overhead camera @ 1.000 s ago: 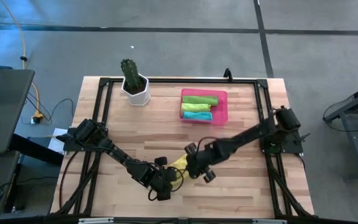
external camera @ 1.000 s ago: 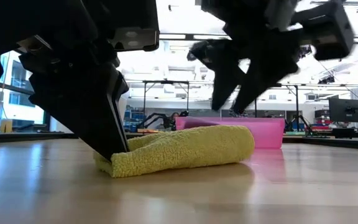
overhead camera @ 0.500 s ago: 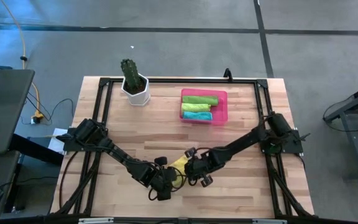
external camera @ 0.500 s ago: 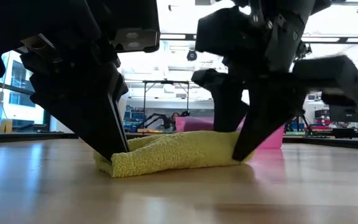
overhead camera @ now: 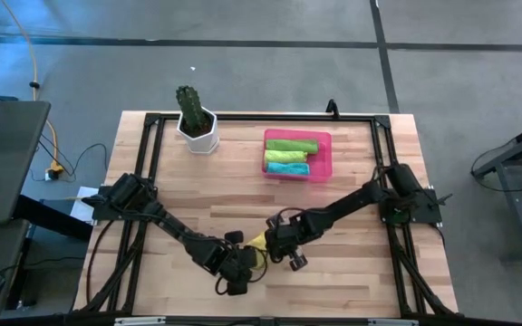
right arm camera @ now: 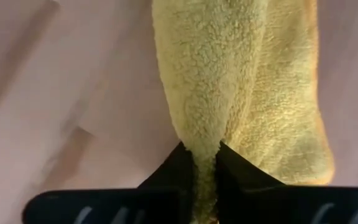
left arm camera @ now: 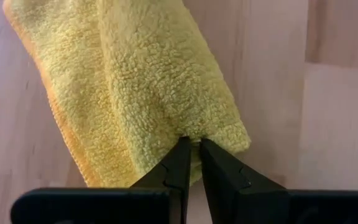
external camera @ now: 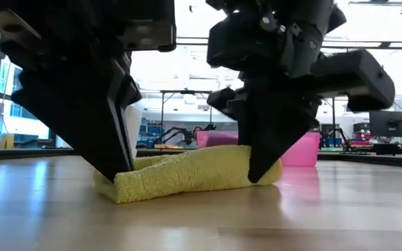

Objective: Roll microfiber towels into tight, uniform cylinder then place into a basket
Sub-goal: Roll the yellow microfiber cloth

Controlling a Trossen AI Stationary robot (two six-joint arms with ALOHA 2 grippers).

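A yellow microfiber towel [overhead camera: 259, 242], loosely rolled, lies on the wooden table near its front middle. My left gripper [overhead camera: 246, 263] is shut on the roll's left end [external camera: 114, 185]. My right gripper [overhead camera: 275, 246] is shut on its right end [external camera: 267, 167]. The middle of the roll [external camera: 187, 174] rests on the table. The pink basket [overhead camera: 323, 161] stands toward the back of the table. It holds two lime green rolls [overhead camera: 290, 145] and a teal one [overhead camera: 286, 167]. My left gripper pinches the end of the yellow roll [left arm camera: 188, 127] between its two fingertips [left arm camera: 180, 155]. It comes slanting down from the table's left. Several layers bunch at the tips, and this end stays on the table. My right gripper pinches the roll's other end [right arm camera: 204, 134] between its two fingers [right arm camera: 179, 163]. It comes slanting down from the table's right, along the roll. The cloth is squeezed into a narrow ridge between the tips, low on the table.
A white pot with a cactus [overhead camera: 196, 122] stands at the back left. A black frame [overhead camera: 243, 118] runs round the tabletop. Bare wood lies between the towel and the basket.
My right gripper has come down onto the yellow towel's right end and shut on it, squeezing that end into a narrow ridge. My left gripper has kept its hold on the other end. The roll stays on the table.
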